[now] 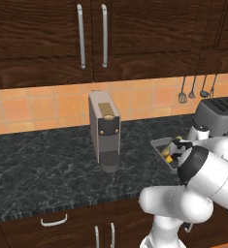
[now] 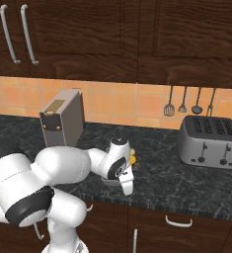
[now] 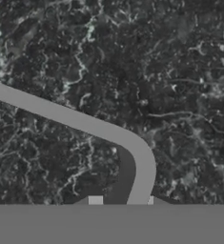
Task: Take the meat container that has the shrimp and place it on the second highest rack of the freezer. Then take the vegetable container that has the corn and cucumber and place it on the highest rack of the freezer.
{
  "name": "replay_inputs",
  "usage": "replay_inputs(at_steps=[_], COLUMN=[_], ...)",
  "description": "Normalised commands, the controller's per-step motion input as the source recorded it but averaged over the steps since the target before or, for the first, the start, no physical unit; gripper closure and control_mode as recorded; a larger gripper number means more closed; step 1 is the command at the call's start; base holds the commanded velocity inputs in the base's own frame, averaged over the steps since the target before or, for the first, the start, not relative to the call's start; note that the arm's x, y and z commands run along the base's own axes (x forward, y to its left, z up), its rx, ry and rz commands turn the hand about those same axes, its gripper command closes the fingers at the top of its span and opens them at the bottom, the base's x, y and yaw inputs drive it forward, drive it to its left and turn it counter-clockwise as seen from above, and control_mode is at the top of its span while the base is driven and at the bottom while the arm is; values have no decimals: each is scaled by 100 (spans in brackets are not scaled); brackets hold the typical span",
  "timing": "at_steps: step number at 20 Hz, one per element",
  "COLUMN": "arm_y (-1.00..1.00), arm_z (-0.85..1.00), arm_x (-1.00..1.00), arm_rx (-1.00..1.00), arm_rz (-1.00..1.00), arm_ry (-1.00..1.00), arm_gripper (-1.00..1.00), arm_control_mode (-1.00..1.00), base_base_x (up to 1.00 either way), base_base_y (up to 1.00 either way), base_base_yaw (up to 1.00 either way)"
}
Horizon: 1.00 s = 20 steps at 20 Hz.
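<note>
Coffee machine (image 1: pixel 105 131) and toaster (image 2: pixel 210 142) on dark marble counter (image 1: pixel 42 164)

The grey vegetable container (image 1: pixel 160 146), holding yellow corn (image 1: pixel 169 159), rests flat on the dark counter.

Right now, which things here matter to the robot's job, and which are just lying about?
Part of the job:
- vegetable container
- corn inside it
- gripper, open at the container's rim

Just lying about:
- coffee machine
- toaster
- hanging utensils
</note>
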Motion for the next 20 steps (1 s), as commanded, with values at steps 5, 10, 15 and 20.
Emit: replay_inputs(at_steps=[5, 10, 15, 20], arm_y=[6, 0, 0, 5], arm_z=[20, 62, 70, 69], arm_x=[-13, 0, -12, -31], arm_rx=[0, 0, 0, 1], arm_rz=[-2, -7, -15, -19], arm_ry=[-9, -3, -2, -10], arm_gripper=[100, 100, 100, 100], arm_control_mode=[-100, -100, -100, -100], base_base_x=[0, 0, 0, 0], base_base_y=[0, 0, 0, 0], base_base_yaw=[0, 0, 0, 0])
